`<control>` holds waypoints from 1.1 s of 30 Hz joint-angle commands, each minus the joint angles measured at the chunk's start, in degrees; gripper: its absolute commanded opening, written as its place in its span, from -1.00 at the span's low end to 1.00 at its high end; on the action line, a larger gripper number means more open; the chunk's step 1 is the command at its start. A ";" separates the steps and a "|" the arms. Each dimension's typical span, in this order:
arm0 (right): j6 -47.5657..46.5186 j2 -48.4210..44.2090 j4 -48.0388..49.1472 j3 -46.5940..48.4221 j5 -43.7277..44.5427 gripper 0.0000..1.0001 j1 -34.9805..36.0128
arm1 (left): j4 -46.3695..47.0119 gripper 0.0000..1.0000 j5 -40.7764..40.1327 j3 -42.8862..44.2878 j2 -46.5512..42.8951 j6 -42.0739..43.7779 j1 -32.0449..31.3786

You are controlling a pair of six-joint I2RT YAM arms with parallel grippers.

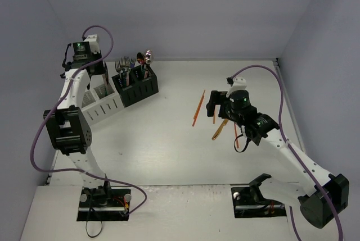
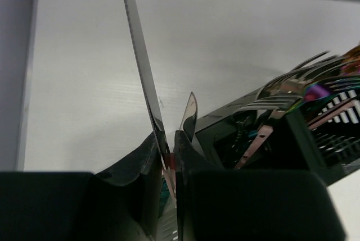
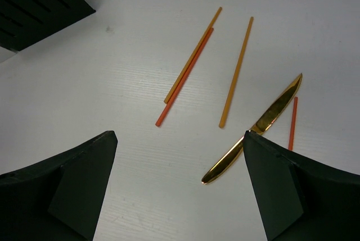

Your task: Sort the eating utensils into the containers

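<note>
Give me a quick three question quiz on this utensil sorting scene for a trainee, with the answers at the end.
1. True or false: the right gripper is shut on the gold knife.
2. What does the left gripper hold? A: a fork. B: a serrated knife. C: a spoon.
3. Fill in: the forks stand in the ___ caddy.
Key: 1 false, it is open above the table. 2 B. 3 black.

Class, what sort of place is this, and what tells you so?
Likely a robot lab bench, not a kitchen: two robot arms bolted to a white table, plain walls around, gold knife and orange sticks laid out.
</note>
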 commanded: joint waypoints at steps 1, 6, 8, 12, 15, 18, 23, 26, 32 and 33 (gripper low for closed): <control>2.43 -1.03 0.85 -0.76 1.95 0.84 -1.31 | 1.23 -1.00 -0.93 0.81 -2.61 2.64 -0.25; 3.54 -0.03 0.28 -1.61 1.50 0.84 -2.61 | -1.38 -0.86 -2.17 0.16 -2.12 3.38 -0.26; 3.81 0.53 0.11 -1.69 1.31 0.85 -2.97 | -2.93 -0.69 -2.60 0.24 -2.32 3.38 -0.26; 4.77 2.13 -0.17 -1.69 0.71 0.85 -3.22 | -3.91 -0.42 -3.05 -0.83 -4.31 2.83 -0.35; 5.74 2.97 -0.42 -1.87 0.80 0.85 -3.23 | -4.33 -0.28 -3.41 -1.97 -6.51 2.12 -0.44; 6.34 3.62 -0.59 -2.01 0.80 0.85 -3.22 | -4.76 -0.13 -3.74 -2.65 -8.80 1.20 -0.67; 8.75 6.06 -2.22 -1.88 2.30 0.84 -3.44 | -7.68 0.09 -4.23 -2.96 -14.55 -1.91 -1.85; 11.58 9.62 -4.50 -0.66 4.59 0.82 -3.91 | -10.76 0.19 -4.81 -3.30 -17.18 -5.33 -2.73; 17.10 17.79 -8.25 1.05 5.53 0.77 -7.04 | -13.29 0.24 -5.41 -8.61 -25.88 -7.20 -8.79; 18.36 19.56 -8.35 1.15 5.32 0.74 -7.44 | -13.34 0.24 -5.36 -10.23 -27.15 -7.50 -9.86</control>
